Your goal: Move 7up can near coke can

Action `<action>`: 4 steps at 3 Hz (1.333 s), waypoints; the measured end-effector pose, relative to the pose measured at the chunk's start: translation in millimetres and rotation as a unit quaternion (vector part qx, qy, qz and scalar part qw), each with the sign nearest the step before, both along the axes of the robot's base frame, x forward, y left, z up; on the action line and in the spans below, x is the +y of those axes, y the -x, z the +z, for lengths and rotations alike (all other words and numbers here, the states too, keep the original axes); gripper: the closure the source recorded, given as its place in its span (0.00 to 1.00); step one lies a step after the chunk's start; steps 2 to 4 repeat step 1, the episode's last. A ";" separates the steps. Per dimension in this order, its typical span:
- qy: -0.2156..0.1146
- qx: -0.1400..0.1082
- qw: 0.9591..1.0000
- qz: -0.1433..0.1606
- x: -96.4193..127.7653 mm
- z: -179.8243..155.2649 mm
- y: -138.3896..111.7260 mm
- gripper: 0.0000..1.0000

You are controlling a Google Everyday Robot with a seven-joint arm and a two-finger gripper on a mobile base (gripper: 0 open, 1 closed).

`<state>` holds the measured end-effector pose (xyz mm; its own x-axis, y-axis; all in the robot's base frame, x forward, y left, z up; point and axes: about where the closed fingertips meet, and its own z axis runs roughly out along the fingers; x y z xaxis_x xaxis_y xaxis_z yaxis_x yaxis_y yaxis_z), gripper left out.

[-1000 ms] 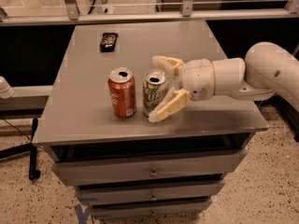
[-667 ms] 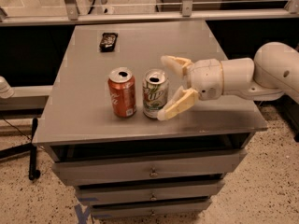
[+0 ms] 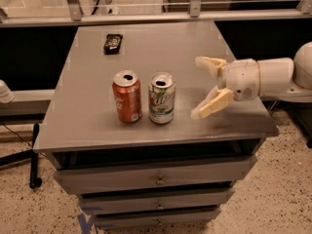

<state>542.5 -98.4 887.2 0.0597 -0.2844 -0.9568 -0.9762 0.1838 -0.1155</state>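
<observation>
The 7up can (image 3: 162,98), white and green with a silver top, stands upright on the grey cabinet top (image 3: 97,62). The coke can (image 3: 127,96), red-orange with white script, stands upright just left of it, a small gap between them. My gripper (image 3: 198,87) is to the right of the 7up can, apart from it, open and empty, with its cream fingers (image 3: 212,103) spread and pointing left toward the can.
A small black wrapped snack lies at the back left of the cabinet top. Drawers (image 3: 157,178) sit below the front edge. A glass railing (image 3: 146,4) runs behind. A black stand (image 3: 34,155) is on the floor at left.
My gripper has drawn back to the right, away from the 7up can, which it had straddled. The can stays standing next to the coke can.
</observation>
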 end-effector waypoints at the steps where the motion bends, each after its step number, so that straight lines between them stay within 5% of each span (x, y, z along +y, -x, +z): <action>1: 0.002 -0.001 1.000 -0.005 -5.3 0.7 -2.4 0.00; 4: 0.002 -0.001 1.000 -0.005 -5.3 0.7 -2.4 0.00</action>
